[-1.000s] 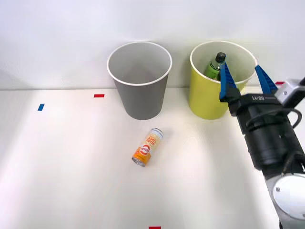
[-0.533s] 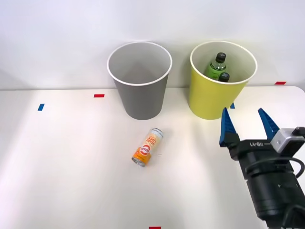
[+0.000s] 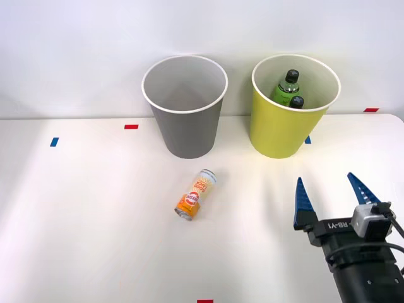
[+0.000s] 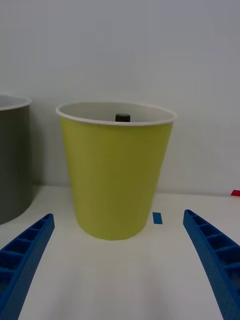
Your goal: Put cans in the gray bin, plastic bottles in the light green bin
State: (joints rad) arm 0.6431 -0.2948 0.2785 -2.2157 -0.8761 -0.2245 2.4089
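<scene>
Right gripper (image 3: 332,196), fingers spread wide and holding nothing, above the table (image 3: 82,221) at the near right; the can (image 3: 196,194) lies on its side well to its left, with the gray bin (image 3: 184,107) and the light green bin (image 3: 295,106), holding two bottles (image 3: 288,88), beyond.

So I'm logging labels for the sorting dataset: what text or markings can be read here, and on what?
"RB-Y1", seen upside down, on the right pincer body.
The can: printed label, too small to read.
The green bottle in the light green bin: label unreadable.
</scene>
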